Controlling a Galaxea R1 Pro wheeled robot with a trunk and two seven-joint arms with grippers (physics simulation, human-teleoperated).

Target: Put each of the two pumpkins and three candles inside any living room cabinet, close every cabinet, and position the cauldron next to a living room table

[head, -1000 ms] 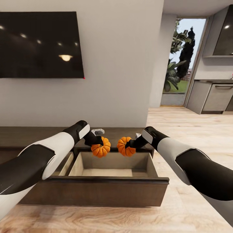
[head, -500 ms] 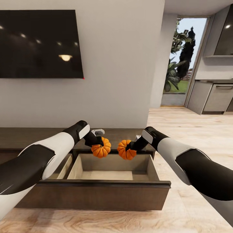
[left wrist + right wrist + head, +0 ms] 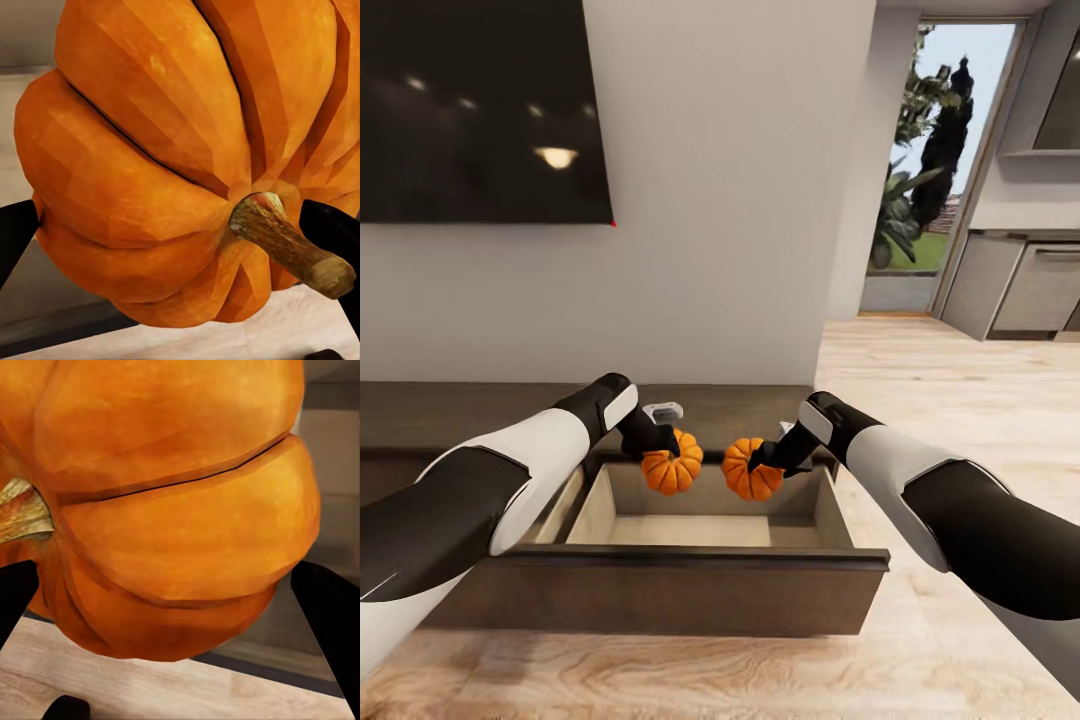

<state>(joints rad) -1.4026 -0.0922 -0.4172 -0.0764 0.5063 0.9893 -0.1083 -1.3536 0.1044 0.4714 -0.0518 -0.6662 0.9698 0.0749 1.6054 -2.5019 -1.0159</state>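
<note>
While both grippers, left (image 3: 663,452) and right (image 3: 762,462), pinch hard, light pumpkins (image 3: 671,470) across the ribs, I hover over the drawer (image 3: 690,585).

orange ribbed pumpkins (image 3: 671,472), dark-brown cabinet (image 3: 660,592)

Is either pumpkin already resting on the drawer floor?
No: both pumpkins hang in the grippers above the open drawer.

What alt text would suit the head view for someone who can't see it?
Two robot arms each hold a pumpkin, left and right, over an open, empty drawer of a low brown cabinet beneath a wall TV.
</note>
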